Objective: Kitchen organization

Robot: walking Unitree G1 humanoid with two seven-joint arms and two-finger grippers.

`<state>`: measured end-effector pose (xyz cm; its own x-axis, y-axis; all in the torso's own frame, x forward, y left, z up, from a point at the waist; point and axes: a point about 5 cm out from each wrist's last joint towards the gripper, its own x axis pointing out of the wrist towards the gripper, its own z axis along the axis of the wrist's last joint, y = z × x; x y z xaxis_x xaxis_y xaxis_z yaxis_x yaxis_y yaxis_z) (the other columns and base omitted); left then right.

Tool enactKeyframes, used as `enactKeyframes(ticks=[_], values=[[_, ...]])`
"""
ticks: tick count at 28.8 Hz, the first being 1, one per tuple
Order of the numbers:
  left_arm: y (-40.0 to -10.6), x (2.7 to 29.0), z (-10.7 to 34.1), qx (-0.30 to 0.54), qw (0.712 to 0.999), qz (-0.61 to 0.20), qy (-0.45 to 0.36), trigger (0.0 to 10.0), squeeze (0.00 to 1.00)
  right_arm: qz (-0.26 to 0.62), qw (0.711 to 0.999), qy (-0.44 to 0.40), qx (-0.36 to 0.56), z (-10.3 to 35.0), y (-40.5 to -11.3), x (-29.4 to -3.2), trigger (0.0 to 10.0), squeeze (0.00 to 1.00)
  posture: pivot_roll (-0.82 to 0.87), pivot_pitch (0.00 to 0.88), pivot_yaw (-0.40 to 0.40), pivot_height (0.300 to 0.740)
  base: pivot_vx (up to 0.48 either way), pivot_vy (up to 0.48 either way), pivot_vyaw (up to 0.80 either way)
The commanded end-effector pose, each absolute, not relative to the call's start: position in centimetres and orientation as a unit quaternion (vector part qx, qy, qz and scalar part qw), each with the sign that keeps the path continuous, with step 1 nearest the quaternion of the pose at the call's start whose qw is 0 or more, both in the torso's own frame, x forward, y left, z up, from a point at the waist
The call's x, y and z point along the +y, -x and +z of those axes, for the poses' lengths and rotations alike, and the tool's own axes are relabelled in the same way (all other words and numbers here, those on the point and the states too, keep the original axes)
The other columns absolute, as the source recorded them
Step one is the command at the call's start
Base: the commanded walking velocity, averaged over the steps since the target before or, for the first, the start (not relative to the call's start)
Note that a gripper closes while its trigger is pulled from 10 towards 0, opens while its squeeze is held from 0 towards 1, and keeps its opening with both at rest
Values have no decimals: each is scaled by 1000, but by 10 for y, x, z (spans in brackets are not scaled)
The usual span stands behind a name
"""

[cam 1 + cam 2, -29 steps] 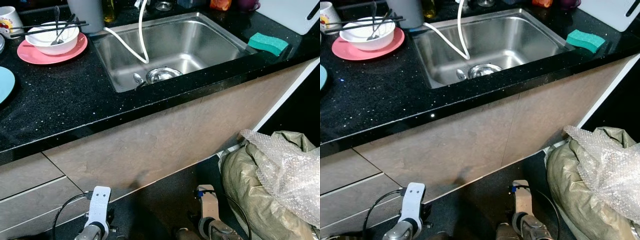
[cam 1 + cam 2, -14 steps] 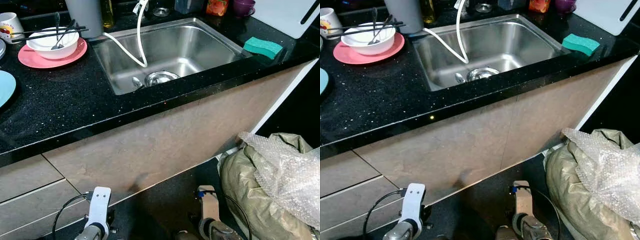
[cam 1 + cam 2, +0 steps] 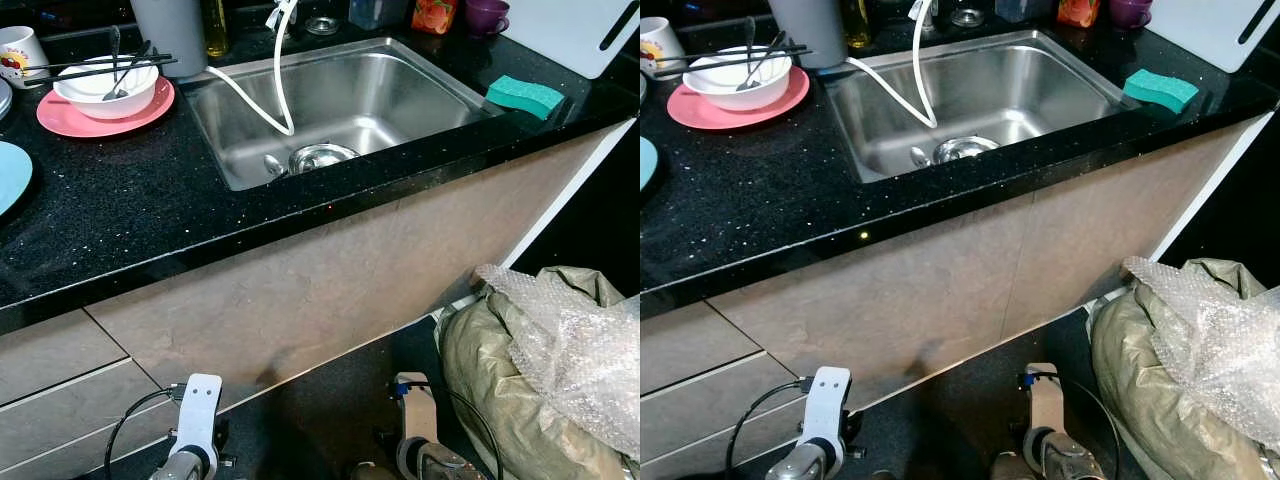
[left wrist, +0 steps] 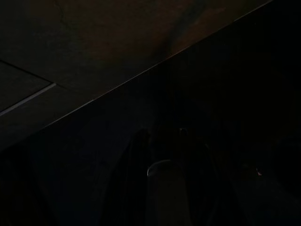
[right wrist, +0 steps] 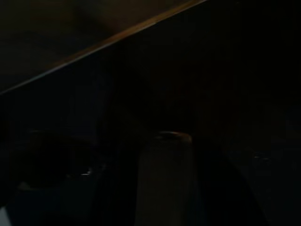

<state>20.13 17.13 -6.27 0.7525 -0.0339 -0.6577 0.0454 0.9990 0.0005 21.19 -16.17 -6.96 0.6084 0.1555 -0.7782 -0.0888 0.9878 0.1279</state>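
Both my arms hang idle below the black countertop point(image 3: 120, 210).
Whether my left gripper point(image 3: 196, 420) or right gripper point(image 3: 415, 415) is open, I cannot tell; the steel sink point(image 3: 400, 85) sits well above them.

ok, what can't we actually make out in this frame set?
- Left gripper: the left wrist view is too dark to show how its fingers stand.
- Right gripper: same, lost in the dark right wrist view.
- Blue plate: cut off by the left eye view's edge.
- Mug: print too small to read.
- Sack contents: hidden under bubble wrap.
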Motion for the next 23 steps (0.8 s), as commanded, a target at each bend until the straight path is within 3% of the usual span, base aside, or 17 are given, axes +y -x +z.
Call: enactKeyframes(ticks=[1,10,23], values=[[-196,172,-65,358,934,-17,-5,10000,0,76,890,-12,450,-74,-206,-162,10000,0,15,163,-12,740,0,0,0],[-191,174,-64,349,937,-14,-8,10000,0,66,896,5,439,-75,-202,-168,10000,0,29,211,-14,740,0,0,0],[-198,172,-60,334,943,-11,-3,10000,0,46,899,-20,435,-74,-203,-169,10000,0,12,178,-11,740,0,0,0]])
